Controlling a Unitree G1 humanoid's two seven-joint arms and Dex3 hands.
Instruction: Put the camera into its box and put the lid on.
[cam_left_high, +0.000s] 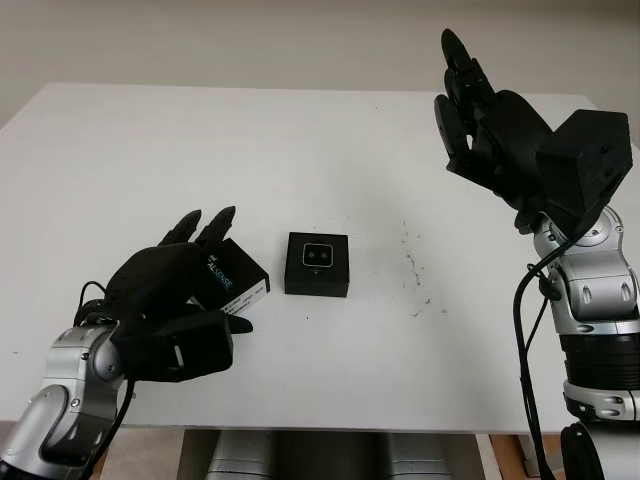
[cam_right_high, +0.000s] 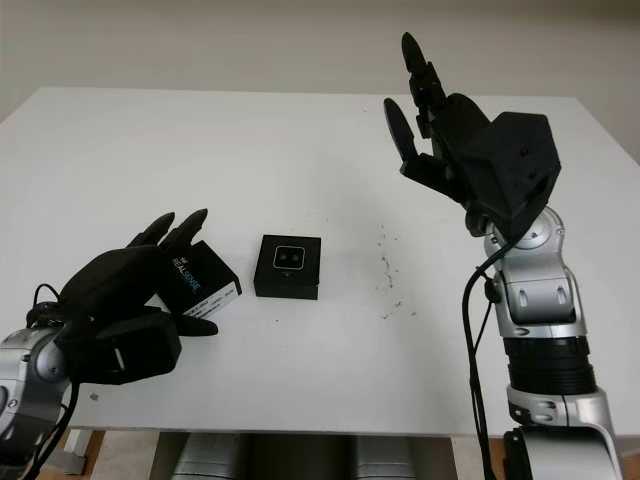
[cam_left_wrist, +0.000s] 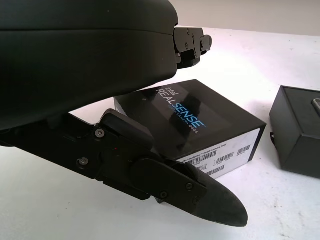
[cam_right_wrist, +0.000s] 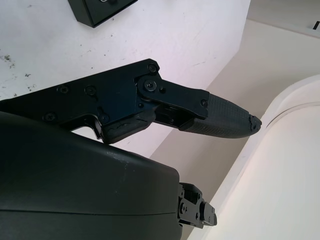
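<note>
A small black box (cam_left_high: 317, 265) stands open at the table's middle, with the silver-faced camera (cam_left_high: 319, 256) lying inside it. Left of it sits the black lid (cam_left_high: 246, 284) printed RealSense, with a white barcode side (cam_left_wrist: 225, 155). My left hand (cam_left_high: 222, 272) is open around the lid: its fingers (cam_left_high: 205, 225) stretch straight above the lid's top and its thumb (cam_left_wrist: 200, 192) runs along the near side. I cannot see any clamping. My right hand (cam_left_high: 462, 100) is open, raised high over the table's far right, well away from both.
The white table (cam_left_high: 150, 150) has dark specks (cam_left_high: 412, 270) right of the box. Its far edge meets a pale wall and its near edge runs just behind my left forearm. The right arm's silver wrist (cam_left_high: 590, 290) stands inside the right edge.
</note>
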